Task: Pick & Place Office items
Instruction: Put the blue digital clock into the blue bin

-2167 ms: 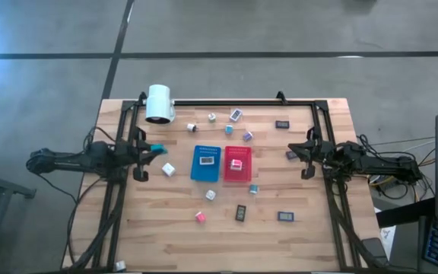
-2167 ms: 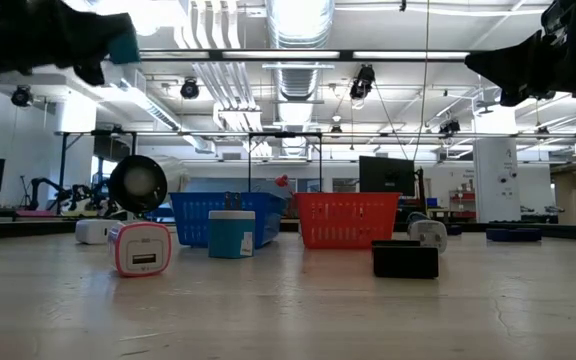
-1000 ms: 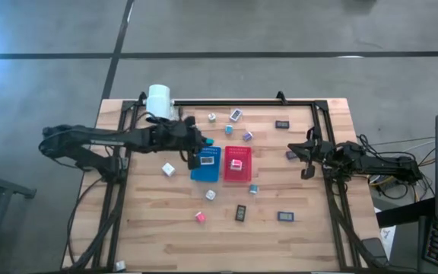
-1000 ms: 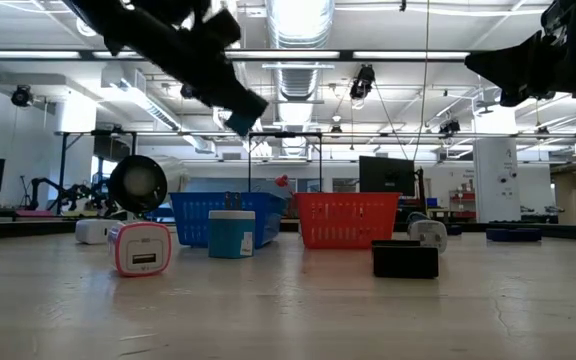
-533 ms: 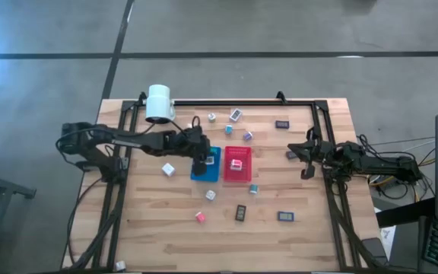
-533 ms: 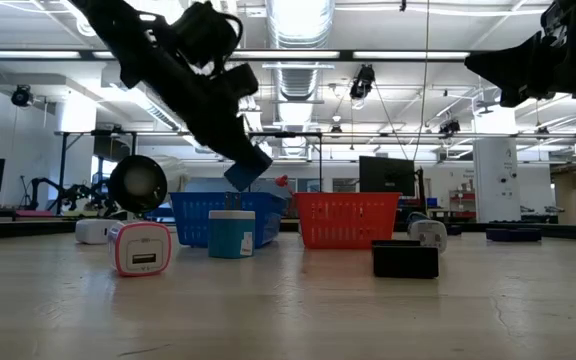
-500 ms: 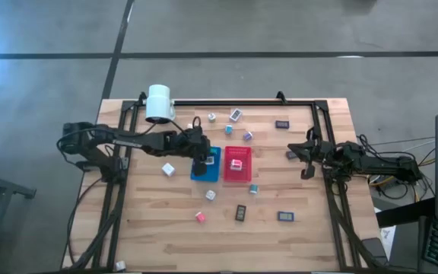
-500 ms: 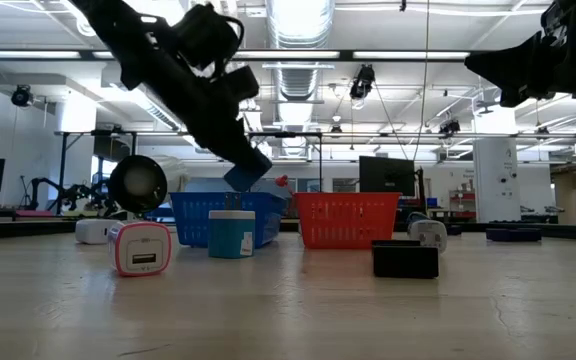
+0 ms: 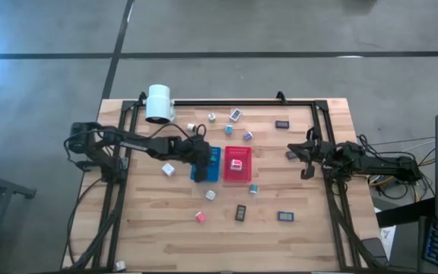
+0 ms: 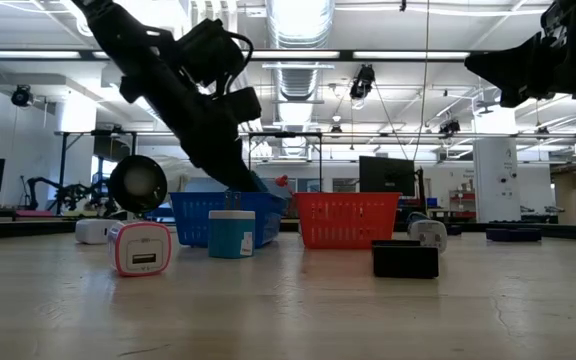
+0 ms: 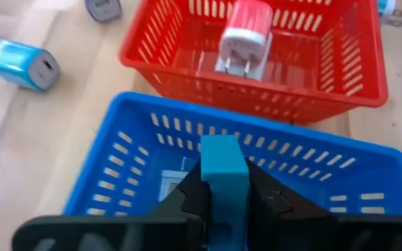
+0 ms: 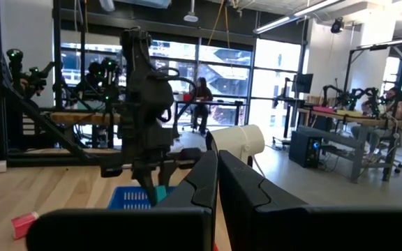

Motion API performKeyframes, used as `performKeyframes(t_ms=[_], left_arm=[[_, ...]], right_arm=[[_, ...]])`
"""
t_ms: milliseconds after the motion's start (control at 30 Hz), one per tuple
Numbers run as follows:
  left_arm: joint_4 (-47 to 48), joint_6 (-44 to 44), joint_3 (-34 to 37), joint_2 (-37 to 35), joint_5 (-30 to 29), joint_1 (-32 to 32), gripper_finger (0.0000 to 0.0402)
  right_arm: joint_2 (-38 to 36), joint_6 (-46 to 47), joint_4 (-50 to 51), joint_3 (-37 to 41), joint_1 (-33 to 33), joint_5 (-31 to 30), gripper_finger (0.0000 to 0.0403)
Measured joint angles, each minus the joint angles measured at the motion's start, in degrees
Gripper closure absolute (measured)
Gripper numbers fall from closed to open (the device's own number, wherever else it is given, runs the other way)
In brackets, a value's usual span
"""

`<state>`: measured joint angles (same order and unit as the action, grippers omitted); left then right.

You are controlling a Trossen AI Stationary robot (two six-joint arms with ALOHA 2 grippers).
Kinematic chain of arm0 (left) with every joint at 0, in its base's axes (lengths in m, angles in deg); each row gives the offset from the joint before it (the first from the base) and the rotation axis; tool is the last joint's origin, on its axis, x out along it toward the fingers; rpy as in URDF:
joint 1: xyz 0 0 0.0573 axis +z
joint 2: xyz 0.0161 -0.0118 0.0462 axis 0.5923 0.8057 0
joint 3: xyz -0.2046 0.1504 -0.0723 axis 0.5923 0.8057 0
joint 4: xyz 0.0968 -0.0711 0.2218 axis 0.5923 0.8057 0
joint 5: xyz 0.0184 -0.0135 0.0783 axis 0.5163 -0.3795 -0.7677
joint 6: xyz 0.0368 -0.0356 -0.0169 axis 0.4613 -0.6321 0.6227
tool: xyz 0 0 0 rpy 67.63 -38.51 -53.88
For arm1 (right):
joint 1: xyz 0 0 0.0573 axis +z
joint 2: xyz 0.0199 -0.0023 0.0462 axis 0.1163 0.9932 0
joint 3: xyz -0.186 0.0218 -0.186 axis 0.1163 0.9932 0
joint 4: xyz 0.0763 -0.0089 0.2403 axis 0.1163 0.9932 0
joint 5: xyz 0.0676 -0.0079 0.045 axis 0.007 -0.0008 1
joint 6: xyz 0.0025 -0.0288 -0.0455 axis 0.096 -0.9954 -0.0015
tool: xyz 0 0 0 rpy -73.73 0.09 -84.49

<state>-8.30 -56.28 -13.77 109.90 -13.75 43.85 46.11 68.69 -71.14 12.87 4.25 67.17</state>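
Pinching a teal cube, the left claw hangs over the blue tray; the right claw, pressed together, waits at the surface's right edge.

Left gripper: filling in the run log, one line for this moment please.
left gripper: shut on teal cube | over blue tray | right gripper: shut, waiting

The left gripper, clamped on a teal cube, fills the airspace over the blue tray, so entry from above there is blocked. The red tray stands right beside it (no gap between the two for fingers), its top open above one pink-and-white charger. The right gripper hangs at the table's right side, leaving the middle clear. Bare wood lies open along the near edge, broken by scattered small items.
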Motion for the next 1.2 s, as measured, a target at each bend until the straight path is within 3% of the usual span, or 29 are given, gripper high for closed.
performKeyframes(t_ms=[1033,1200], left_arm=[[0.22,-0.41,-0.07,4.36,0.56,-0.18,0.0348],[0.49,-0.45,-0.14,4.36,0.54,-0.18,0.0329]], right_arm=[[0.04,0.13,0.00,0.02,0.01,-0.01,0.0394],[0.04,0.11,0.00,0.02,0.01,-0.01,0.0394]])
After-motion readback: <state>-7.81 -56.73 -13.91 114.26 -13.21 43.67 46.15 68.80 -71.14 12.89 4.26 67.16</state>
